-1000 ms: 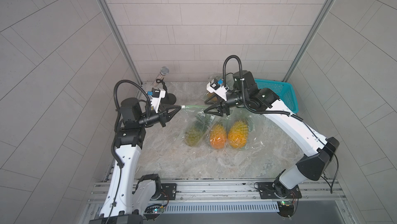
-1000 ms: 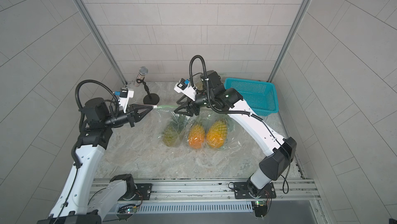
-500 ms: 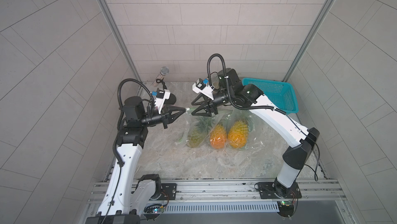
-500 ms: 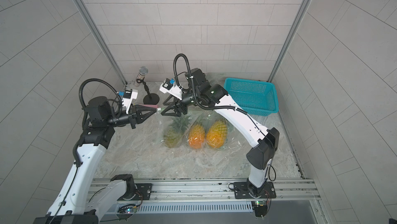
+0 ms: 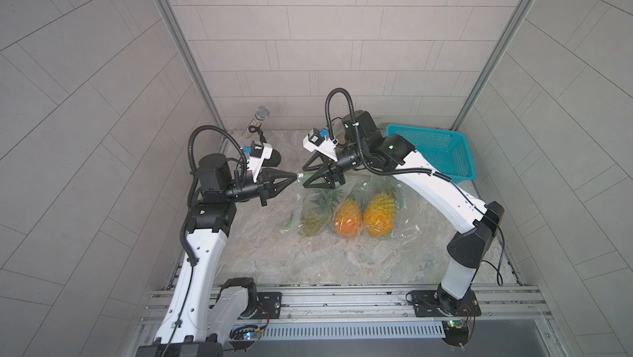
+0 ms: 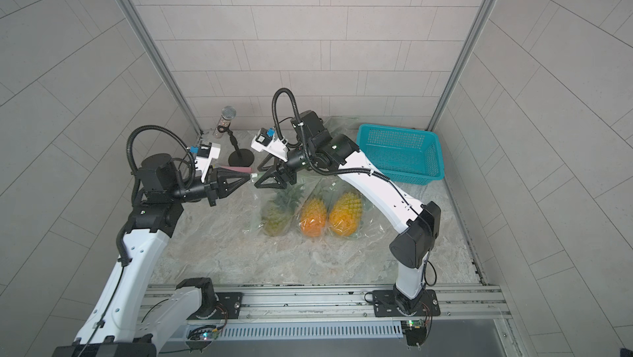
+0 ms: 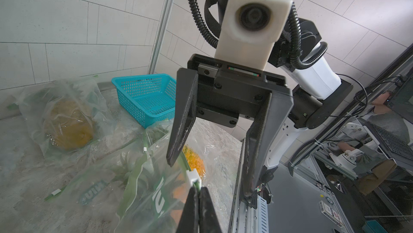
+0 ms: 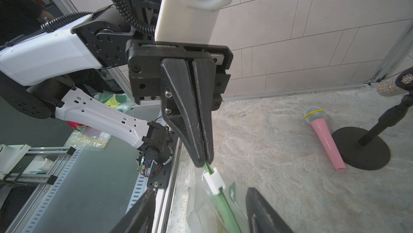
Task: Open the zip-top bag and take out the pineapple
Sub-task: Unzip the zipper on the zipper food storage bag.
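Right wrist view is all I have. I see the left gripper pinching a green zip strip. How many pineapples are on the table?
Observer: Three, bagged, side by side: green pineapple, orange pineapple, yellow pineapple.
Operator: Where can one go?
Observer: A teal basket stands behind the right arm.
Operator: Any more bags?
Observer: A fourth bagged pineapple lies by the back wall, beside the basket.
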Controlling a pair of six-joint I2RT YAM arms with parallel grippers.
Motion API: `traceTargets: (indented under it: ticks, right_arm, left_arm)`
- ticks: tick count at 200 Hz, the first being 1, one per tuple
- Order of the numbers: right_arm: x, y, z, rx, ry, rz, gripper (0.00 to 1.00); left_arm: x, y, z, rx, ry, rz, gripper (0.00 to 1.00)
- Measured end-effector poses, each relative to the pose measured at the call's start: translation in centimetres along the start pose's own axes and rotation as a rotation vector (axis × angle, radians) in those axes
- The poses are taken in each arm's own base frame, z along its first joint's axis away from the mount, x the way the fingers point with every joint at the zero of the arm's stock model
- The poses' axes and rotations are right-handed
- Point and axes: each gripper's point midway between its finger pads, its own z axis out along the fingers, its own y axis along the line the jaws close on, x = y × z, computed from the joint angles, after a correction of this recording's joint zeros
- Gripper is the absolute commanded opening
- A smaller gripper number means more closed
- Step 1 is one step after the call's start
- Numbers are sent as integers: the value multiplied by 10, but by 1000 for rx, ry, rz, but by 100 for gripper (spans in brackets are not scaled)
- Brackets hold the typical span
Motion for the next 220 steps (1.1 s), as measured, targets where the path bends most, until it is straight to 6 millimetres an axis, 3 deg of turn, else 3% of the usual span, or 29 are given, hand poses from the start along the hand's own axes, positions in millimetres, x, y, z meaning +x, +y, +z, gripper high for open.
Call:
traceTargets:
  ticks: [45,92,130,220]
  right_arm:
    - [-2,-11,10,-1,-8,-6,63]
    - [6,-16,17,-12,13,22,33]
    - [6,-13,18,-20,16,17,28]
    - [6,-9,18,-43,14,34,0]
  left_arm:
    - [0,-1,0,8,1,0,0]
    - [0,-1,0,7,1,0,0]
    - [0,0,0,1,0,6,0]
    - [1,7,-4,-109,35,66,0]
